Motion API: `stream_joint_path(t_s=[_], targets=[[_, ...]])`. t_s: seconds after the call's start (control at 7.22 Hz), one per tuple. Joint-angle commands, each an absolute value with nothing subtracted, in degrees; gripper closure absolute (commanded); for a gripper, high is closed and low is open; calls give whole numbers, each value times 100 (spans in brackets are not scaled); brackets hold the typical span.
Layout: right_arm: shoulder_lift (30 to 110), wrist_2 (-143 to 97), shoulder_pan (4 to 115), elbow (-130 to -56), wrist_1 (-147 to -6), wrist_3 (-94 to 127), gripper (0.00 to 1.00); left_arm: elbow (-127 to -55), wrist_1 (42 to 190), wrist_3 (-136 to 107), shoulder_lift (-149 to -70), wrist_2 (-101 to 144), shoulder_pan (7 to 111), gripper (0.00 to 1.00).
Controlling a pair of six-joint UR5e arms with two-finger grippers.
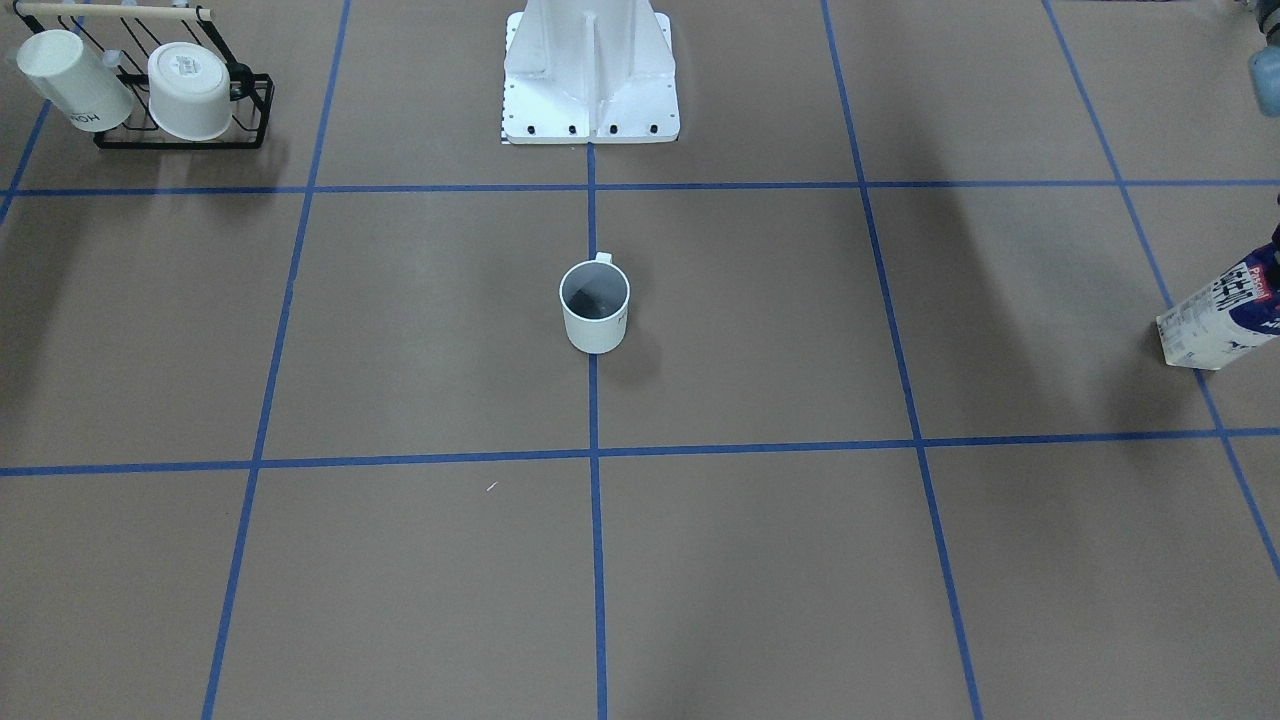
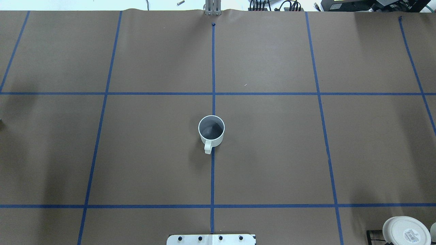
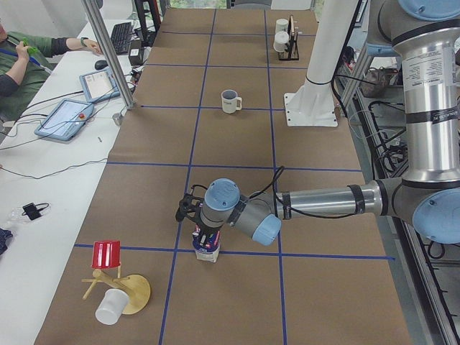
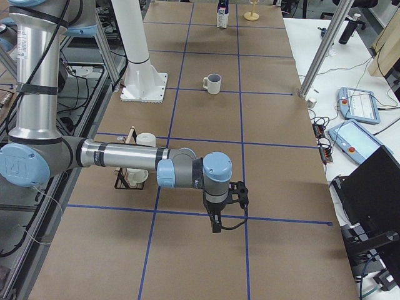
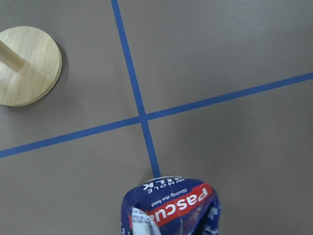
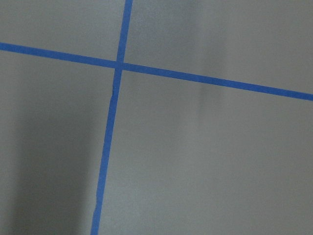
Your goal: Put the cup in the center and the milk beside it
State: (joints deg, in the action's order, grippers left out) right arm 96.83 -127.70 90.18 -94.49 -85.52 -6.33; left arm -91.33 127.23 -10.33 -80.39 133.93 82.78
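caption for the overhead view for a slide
Cup upright at the center, on the blue tape line, handle toward the robot's base.

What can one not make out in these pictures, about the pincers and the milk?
Left pincer: exterior left view only, wrist partly hides it; grip on the milk carton unclear.
Right pincer: exterior right view only, too small; open or shut unclear.
Top of the milk carton: cut off by front-facing view's edge.

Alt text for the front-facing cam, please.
A white mug with a side handle stands upright on the blue tape line mid-table. A blue-and-white milk carton is cut off at the right edge; a black wire rack holding two white cups sits top left.
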Motion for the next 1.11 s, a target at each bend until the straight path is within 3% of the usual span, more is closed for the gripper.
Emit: stream_joint_path(t_s=[0.0,0.42,0.69,0.97], targets=[[9677,-12771,9018,-9448,-8552,-633,0,-9411,12535,-1046,-8077,13439,8288,100],[9677,-12771,9018,-9439,-8552,-633,0,-10438,11200,-1744,-8620,13395,8271,100],[9677,-12771,9018,-9439,-8552,-633,0,-10660,11040,-3034,-9251,13029,7458,100],[9677,-12771,9009,-9439,-8552,-633,0,-11185,9703,-3882,-10199,12475,6613,100]])
